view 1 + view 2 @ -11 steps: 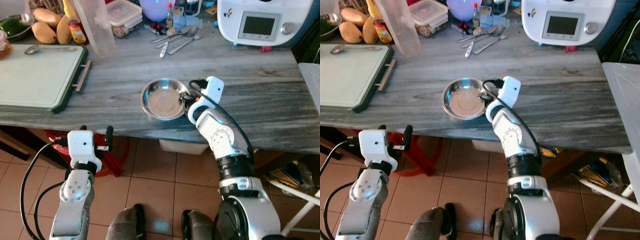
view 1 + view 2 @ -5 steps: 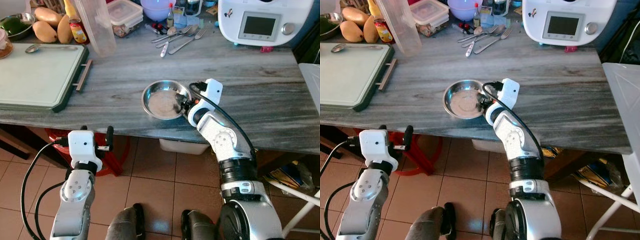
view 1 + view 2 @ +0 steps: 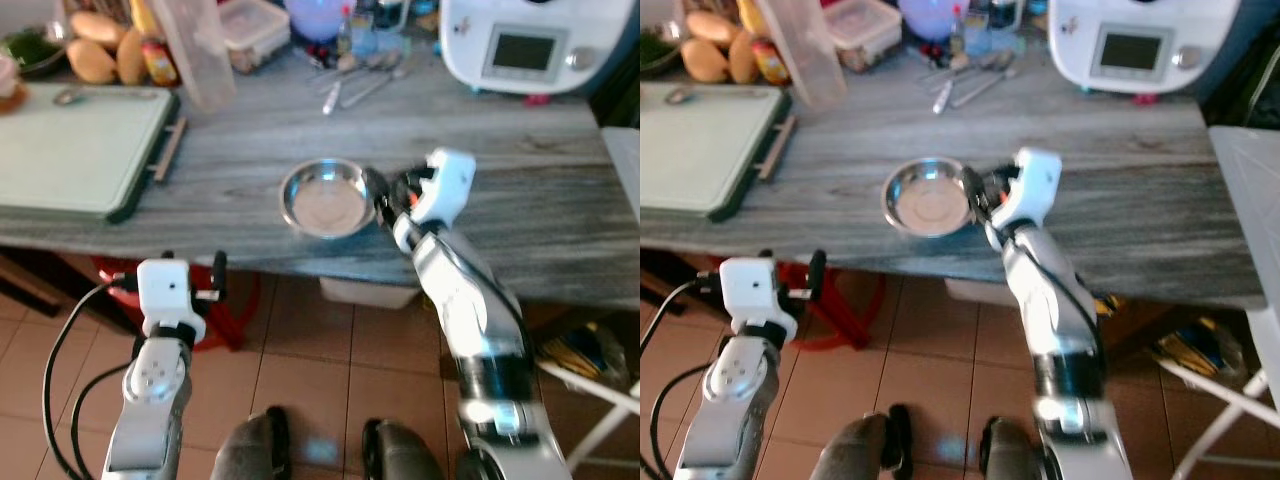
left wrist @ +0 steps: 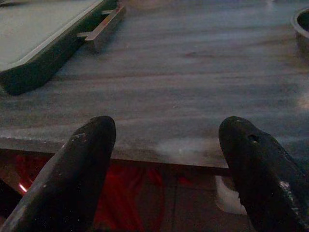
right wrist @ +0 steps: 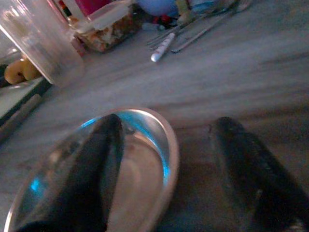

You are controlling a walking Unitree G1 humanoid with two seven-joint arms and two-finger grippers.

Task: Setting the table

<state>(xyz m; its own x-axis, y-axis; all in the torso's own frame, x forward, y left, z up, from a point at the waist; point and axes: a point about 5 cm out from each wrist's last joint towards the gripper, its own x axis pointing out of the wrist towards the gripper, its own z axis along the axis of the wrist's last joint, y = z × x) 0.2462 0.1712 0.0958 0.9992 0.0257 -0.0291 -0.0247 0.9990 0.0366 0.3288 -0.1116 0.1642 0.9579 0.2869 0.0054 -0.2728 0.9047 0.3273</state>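
A round steel bowl (image 3: 325, 197) sits on the grey streaked table (image 3: 250, 150), near its front edge. My right gripper (image 3: 384, 200) is at the bowl's right rim and is open. In the right wrist view one black finger (image 5: 99, 164) lies over the inside of the bowl (image 5: 145, 145), the other finger (image 5: 251, 164) stays outside it, and the rim runs between them. My left gripper (image 3: 192, 268) is in front of the table's front edge, open and holding nothing; its wrist view looks across the tabletop (image 4: 183, 82).
A pale cutting board (image 3: 70, 140) with a dark rim lies at the left. Behind it are mangoes (image 3: 95, 55), a tall clear container (image 3: 195, 50) and a lidded food box (image 3: 250, 30). Loose cutlery (image 3: 365, 75) and a white appliance (image 3: 530, 45) stand at the back.
My right wrist has risen and shifted a little to the right, with its fingers still at the bowl's right rim. The bowl has stayed put. The picture is now blurred.
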